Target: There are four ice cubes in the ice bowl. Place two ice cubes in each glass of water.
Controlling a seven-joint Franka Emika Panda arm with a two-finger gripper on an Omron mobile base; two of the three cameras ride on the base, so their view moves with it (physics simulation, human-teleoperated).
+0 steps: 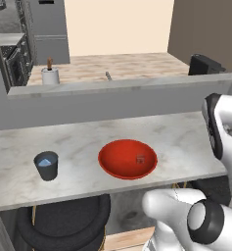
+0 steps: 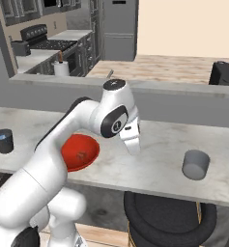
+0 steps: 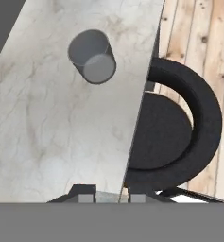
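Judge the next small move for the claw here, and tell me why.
Probably carry the claw forward until it hangs over the lighter grey glass. A pale ice cube seems pinched between its tips, and the glass stands ahead of it on the counter, not beneath.

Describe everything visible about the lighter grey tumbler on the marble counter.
The lighter grey tapered tumbler is a small, handleless, matte cup, wider at the rim than at the base. It stands upright on the pale marble counter, near its front edge and well to the right of the glossy red bowl. In the hand view its inside looks pale grey; whether any ice is in it cannot be made out. Nothing but the counter touches it.
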